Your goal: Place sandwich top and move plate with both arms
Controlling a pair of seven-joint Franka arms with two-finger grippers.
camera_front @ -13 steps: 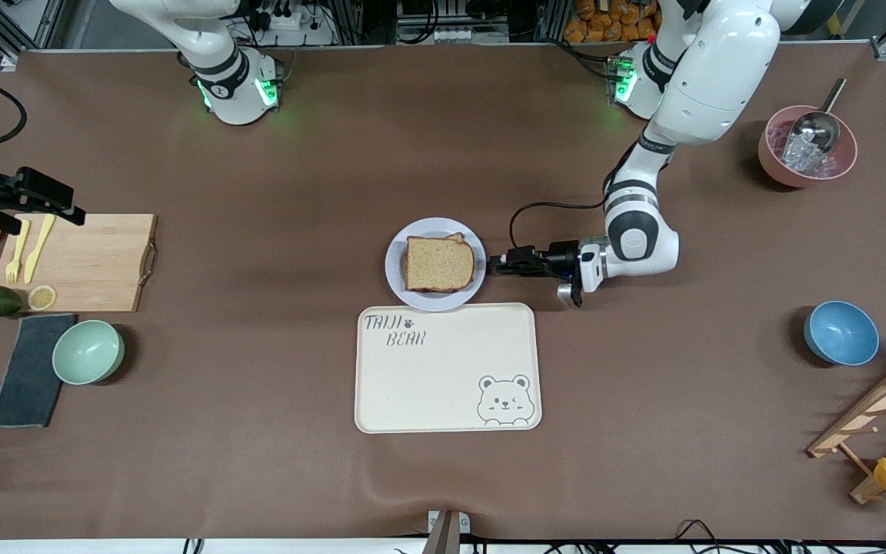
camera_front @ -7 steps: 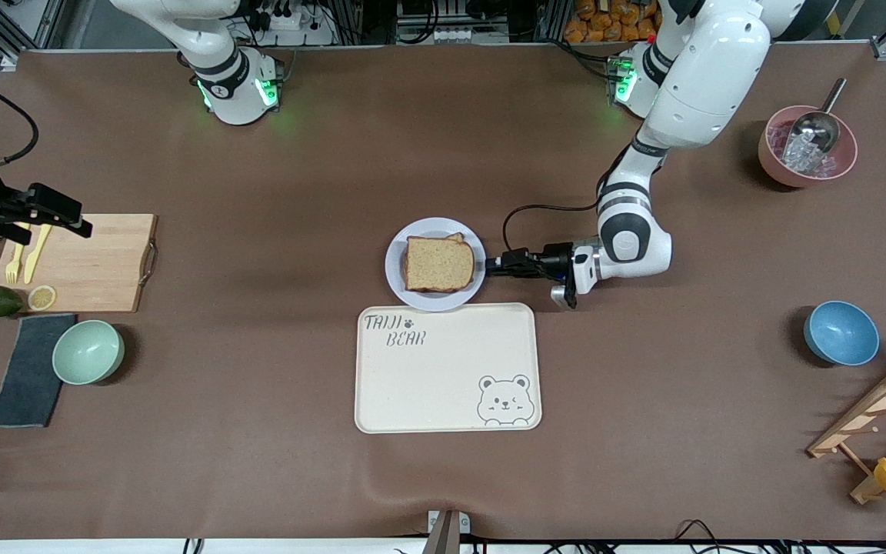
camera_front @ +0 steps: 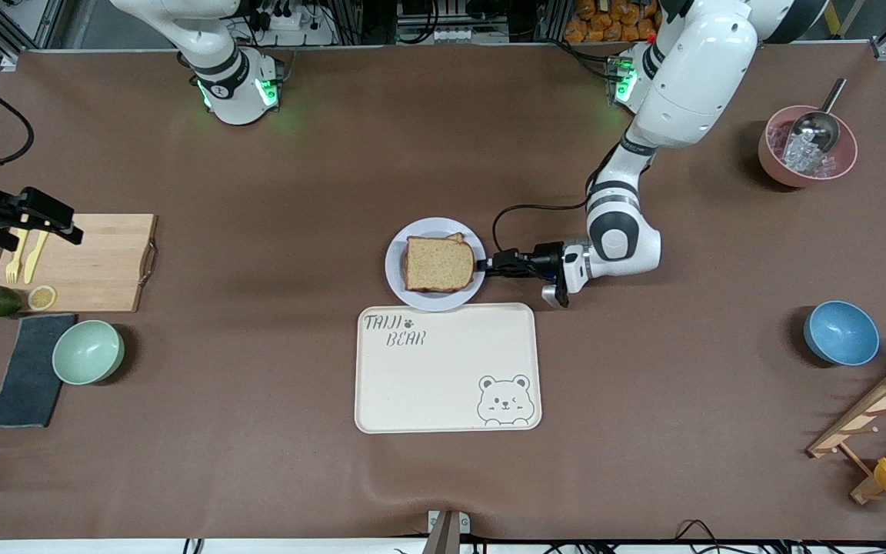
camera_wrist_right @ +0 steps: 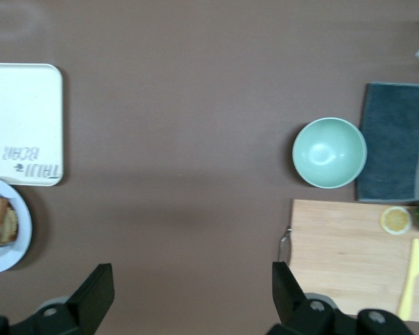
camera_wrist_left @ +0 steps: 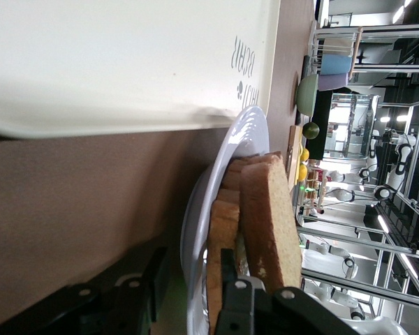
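Note:
The sandwich top (camera_front: pixel 439 264), a brown speckled slice, lies on the stacked bread on the pale plate (camera_front: pixel 397 278) at mid-table. My left gripper (camera_front: pixel 487 265) is low at the plate's edge, on the side toward the left arm's end. In the left wrist view it (camera_wrist_left: pixel 193 258) straddles the plate's rim (camera_wrist_left: pixel 246 132). One finger is under the rim with a gap, the other inside, against the bread (camera_wrist_left: pixel 269 216). It is partly open and closing. My right gripper (camera_front: pixel 47 218) hangs open and empty over the cutting board's end; in the right wrist view it (camera_wrist_right: pixel 190 276) looks down on the table, with the plate at one side and the cutting board at the other.
A cream bear tray (camera_front: pixel 447 369) lies just nearer the camera than the plate. The wooden cutting board (camera_front: pixel 89 261) with yellow cutlery and a green bowl (camera_front: pixel 88 352) are at the right arm's end. A blue bowl (camera_front: pixel 841 332) and a pink bowl (camera_front: pixel 807 146) are at the left arm's end.
My left gripper has slid toward the plate until its fingers reach round the rim, and the fingers have narrowed. The right gripper has shifted slightly over the cutting board.

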